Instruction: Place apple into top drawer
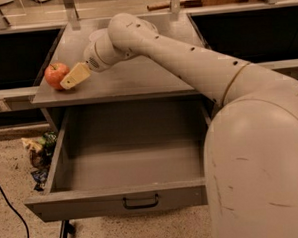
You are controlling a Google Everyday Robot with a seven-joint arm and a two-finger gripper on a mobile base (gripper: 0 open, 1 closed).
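On the cabinet top (pixel 137 84): reaching for the apple (pixel 53 74)
Gripper (pixel 71 81) sits at the apple's right side; whether it grips cannot be told. Next: secure it, lift, and carry it over the open drawer (pixel 126 164).

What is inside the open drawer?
In the top drawer only bare grey floor shows; the arm hides its right edge. The apple sits on the cabinet top, the gripper beside it.

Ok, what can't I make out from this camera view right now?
Camera view, the only one:
- Gripper at the right side of the apple: contact unclear, and it covers that side.
- Drawer: right end hidden behind the robot's body.
- Floor clutter left of the drawer: too blurred to identify.
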